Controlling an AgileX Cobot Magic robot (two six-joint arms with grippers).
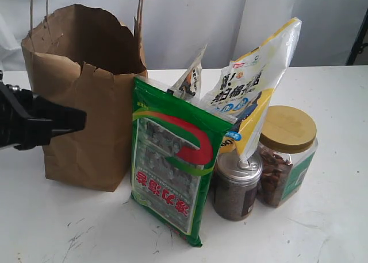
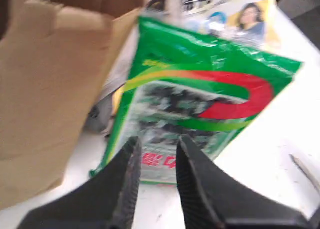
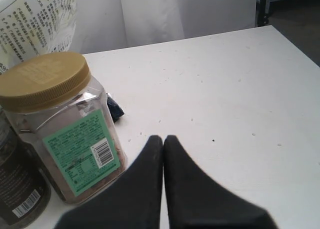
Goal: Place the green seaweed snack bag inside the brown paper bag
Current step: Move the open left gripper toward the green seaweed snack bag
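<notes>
Green and glossy, the seaweed snack bag (image 1: 172, 159) stands on the bench (image 1: 322, 234) just beside the brown paper bag (image 1: 86, 102), not yet grasped. The left fingers (image 2: 131, 161) are parted near it; the right fingers (image 3: 150, 156) are pressed together, empty.

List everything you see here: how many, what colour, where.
brown paper bag: one, brown, left.
green seaweed snack bag: one, green, upright beside the paper bag.
second snack bag: one, yellow-white, behind the green one.
pouch: one, white, behind the green bag.
small jar: one, dark, silver lid, right of green bag.
large jar: one, clear, tan lid, far right.
table: one, white, under everything.
left gripper: one, black, open, by the paper bag.
right gripper: one, black, shut, near the large jar.
</notes>
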